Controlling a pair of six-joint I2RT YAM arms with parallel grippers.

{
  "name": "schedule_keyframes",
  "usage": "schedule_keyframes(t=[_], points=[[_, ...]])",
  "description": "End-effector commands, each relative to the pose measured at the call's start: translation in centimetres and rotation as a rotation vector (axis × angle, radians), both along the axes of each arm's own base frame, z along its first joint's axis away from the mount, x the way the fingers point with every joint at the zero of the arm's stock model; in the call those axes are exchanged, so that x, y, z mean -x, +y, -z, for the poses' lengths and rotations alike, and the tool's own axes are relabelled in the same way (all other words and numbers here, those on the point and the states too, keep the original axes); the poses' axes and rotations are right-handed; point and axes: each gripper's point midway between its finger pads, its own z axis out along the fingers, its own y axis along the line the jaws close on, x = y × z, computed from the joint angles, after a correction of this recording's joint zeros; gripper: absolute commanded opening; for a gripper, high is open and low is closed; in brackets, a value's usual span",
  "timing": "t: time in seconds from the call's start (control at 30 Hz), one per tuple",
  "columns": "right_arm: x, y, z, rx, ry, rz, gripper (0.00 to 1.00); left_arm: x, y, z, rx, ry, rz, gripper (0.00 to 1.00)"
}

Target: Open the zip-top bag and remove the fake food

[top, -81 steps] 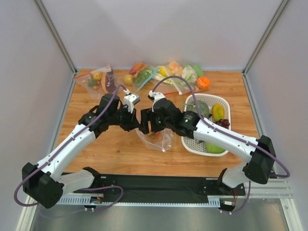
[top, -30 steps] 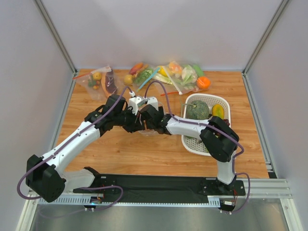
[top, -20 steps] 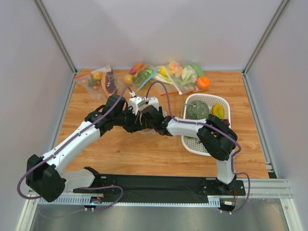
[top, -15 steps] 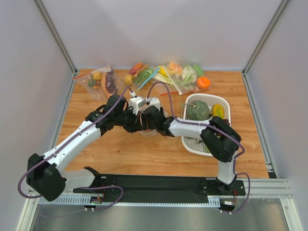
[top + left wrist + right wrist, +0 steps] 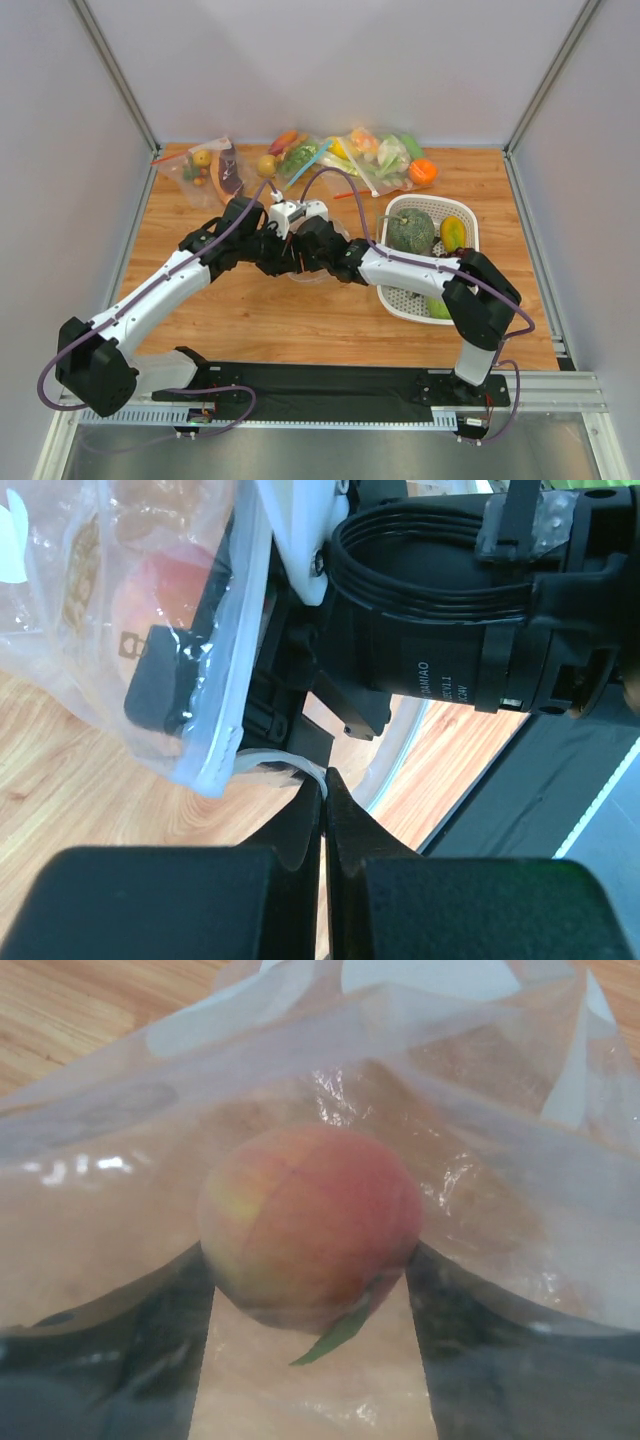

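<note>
Right wrist view: the peach (image 5: 310, 1225) lies inside the zip-top bag (image 5: 450, 1100), clamped between the two fingers of the right gripper (image 5: 310, 1265), which press against its sides. Left wrist view: the left gripper (image 5: 323, 783) is closed, pinching a thin edge of the bag's film. Top external view: the bag is at mid-table between the two wrists, over the wooden table (image 5: 250, 310). To its right stands the white basket (image 5: 432, 198), which holds the grey-green bumpy ball (image 5: 408, 230) and the yellow fruit (image 5: 453, 233). Filled clear bags (image 5: 350, 155) line the far edge, beneath pale grey walls (image 5: 350, 60).
</note>
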Motion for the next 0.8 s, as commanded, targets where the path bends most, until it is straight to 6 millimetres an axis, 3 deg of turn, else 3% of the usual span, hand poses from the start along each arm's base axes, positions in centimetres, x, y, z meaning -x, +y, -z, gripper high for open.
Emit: schedule_keyframes(t=[0.0, 0.17, 0.4, 0.5, 0.77], points=[[1.1, 1.0, -2.7, -0.031, 0.008, -0.064, 0.48, -0.6, -0.1, -1.5, 0.002, -0.044, -0.001, 0.0], [2.3, 0.3, -4.0, -0.021, 0.018, -0.096, 0.47, -0.7, 0.2, -1.7, -0.007, -0.055, -0.011, 0.0], [3.0, -3.0, -5.2, 0.065, -0.01, -0.076, 0.47, -0.8, 0.4, -1.8, -0.014, -0.067, -0.017, 0.0], [3.4, -3.5, -5.4, 0.06, -0.011, -0.08, 0.47, -0.8, 0.4, -1.7, -0.016, -0.065, -0.016, 0.0], [5.5, -2.0, -6.6, -0.023, 0.007, -0.215, 0.47, -0.8, 0.3, -1.6, -0.014, -0.062, -0.013, 0.0]])
